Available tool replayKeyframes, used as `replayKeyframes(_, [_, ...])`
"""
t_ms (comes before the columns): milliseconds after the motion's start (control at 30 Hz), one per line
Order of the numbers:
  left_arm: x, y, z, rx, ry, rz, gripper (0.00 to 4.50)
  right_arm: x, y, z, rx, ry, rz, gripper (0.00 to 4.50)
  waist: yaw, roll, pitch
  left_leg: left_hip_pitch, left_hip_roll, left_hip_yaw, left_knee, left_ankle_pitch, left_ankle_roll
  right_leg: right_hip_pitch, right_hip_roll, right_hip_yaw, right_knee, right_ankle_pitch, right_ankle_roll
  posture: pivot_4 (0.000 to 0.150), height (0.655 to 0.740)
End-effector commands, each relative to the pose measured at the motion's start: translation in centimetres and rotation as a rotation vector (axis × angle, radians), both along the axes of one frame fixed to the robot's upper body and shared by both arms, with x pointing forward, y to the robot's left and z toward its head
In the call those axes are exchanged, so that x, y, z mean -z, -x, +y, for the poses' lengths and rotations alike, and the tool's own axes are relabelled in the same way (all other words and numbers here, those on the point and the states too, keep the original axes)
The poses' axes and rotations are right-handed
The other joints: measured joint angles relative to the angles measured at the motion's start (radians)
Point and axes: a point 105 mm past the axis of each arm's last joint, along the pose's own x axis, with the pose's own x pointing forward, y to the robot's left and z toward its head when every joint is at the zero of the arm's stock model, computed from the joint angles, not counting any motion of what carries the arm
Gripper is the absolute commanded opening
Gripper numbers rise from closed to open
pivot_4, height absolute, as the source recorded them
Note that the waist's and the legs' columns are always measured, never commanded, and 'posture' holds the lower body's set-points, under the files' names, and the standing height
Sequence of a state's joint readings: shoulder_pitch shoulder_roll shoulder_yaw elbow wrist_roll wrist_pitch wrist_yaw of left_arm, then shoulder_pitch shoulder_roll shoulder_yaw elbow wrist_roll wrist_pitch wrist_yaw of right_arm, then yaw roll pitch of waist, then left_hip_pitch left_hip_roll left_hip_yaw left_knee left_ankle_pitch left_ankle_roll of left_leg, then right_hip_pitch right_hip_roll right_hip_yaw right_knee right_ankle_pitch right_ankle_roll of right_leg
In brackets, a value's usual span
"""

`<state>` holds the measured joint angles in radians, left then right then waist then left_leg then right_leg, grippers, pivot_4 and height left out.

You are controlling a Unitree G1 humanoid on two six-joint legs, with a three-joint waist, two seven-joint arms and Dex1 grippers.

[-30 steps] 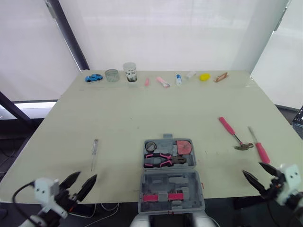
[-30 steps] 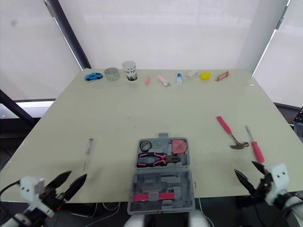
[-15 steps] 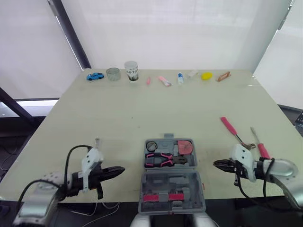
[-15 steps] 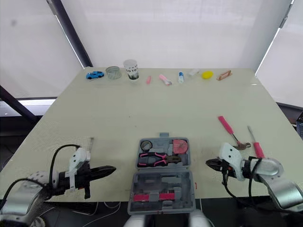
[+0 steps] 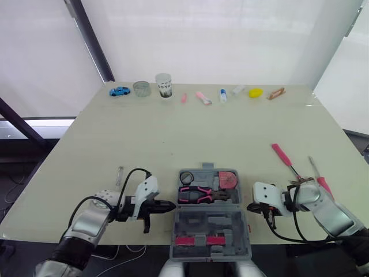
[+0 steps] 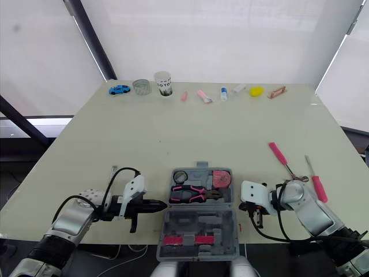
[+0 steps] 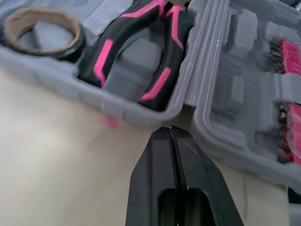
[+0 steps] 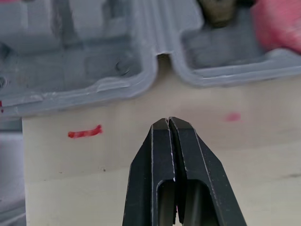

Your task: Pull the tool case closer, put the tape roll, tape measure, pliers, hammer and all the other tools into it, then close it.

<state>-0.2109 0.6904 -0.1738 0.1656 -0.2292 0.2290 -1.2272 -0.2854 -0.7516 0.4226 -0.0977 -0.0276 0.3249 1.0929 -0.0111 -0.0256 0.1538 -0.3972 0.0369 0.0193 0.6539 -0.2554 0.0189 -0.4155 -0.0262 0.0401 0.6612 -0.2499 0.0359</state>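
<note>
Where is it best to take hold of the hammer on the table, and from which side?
Take the hammer by the middle of its pink handle, from straight above, closing across it. It lies flat, so only the top is free; the handle is straight and bare, while the head end lies close to the screwdriver.

The tool case [image 5: 210, 218] lies open at the near edge of the table [image 5: 202, 133], straight before me. In its far half, the tape roll [image 5: 185, 178] sits left, the tape measure [image 5: 228, 180] right, and the pliers [image 5: 202, 195] in front of both. My left gripper [image 5: 172, 205] is just left of the case, my right gripper [image 5: 250, 206] just right. The hammer [image 5: 286, 164] and a screwdriver [image 5: 320, 180] lie further right, side by side.
</note>
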Motion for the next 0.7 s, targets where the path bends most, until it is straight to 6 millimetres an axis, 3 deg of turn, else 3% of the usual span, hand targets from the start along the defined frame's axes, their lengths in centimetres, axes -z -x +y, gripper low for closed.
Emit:
replayKeyframes(33, [-0.7, -0.1, -1.9, 0.050, 0.025, -0.028, 0.00, -0.2, -0.1, 1.0, -0.034, -0.006, -0.015, 0.02, 0.000, 0.000, 0.000, 0.000, 0.000, 0.000, 0.001, 0.000, 0.000, 0.000, 0.000, 0.000, 0.000, 0.000, 0.000, 0.150, 0.7400])
replayKeyframes(200, [-0.8, 0.0, -2.7, 0.057, 0.038, -0.023, 0.00, -0.3, -0.5, 2.7, -0.048, -0.046, -0.015, 0.02, -0.002, 0.000, 0.000, 0.000, 0.000, 0.000, 0.002, 0.000, 0.000, 0.000, 0.000, 0.000, 0.001, 0.000, 0.000, 0.150, 0.7400])
replayKeyframes(467, [-1.1, -1.2, -2.5, 0.026, 0.036, -0.037, 0.00, 0.0, -1.7, 2.6, -0.043, -0.031, -0.031, 0.02, -0.005, -0.001, 0.000, 0.003, 0.001, 0.000, 0.002, 0.000, 0.000, 0.002, 0.002, 0.000, 0.002, 0.001, -0.001, 0.150, 0.7400])
replayKeyframes(700, [-0.7, -3.1, -1.7, -0.005, 0.015, -0.044, 0.00, 0.4, -4.6, 2.3, 0.016, -0.001, -0.063, 0.02, -0.007, -0.001, -0.001, 0.003, 0.003, 0.000, 0.008, 0.000, 0.000, 0.003, 0.005, 0.001, 0.002, 0.005, -0.001, 0.150, 0.7400])
